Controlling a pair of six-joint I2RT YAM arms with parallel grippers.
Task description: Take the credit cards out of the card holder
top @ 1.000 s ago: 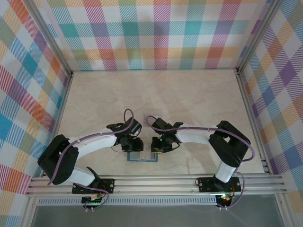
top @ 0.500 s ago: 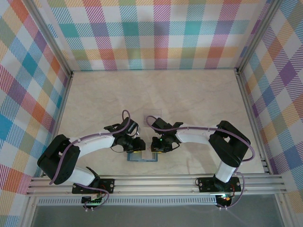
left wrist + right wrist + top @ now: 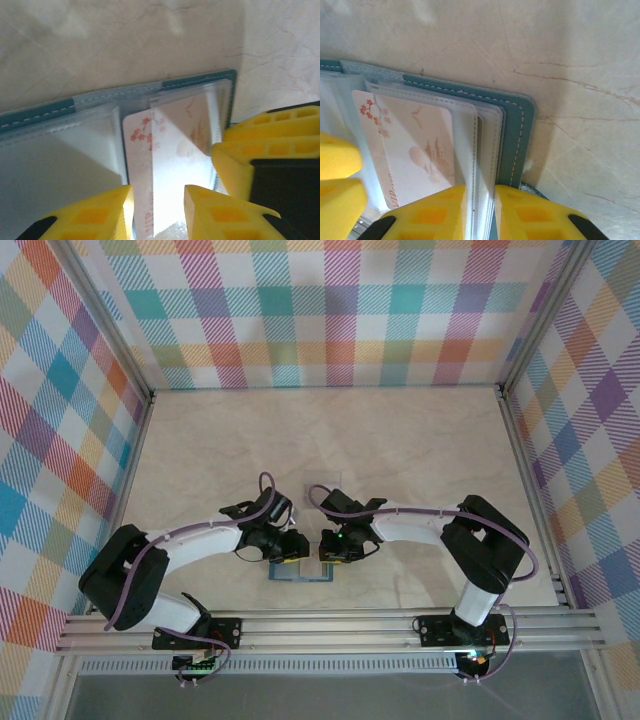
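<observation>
Open card holder (image 3: 300, 575) flat on worktop (image 3: 400, 440), 6 o'clock, near edge. Right tool (image 3: 480, 200) pinches its 3 o'clock sleeves (image 3: 485, 150), likely anchoring. Left tool (image 3: 159, 197) astride flowered card (image 3: 170, 150), probably to draw it; cannot tell whether pinching.

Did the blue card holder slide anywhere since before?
No. The card holder lies in the same spot as before, just beyond the metal rail at the table's near edge.

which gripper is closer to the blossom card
Left. The left gripper sits over the near end of the blossom card; the right gripper pinches the clear sleeves of the card holder beside it.
</observation>
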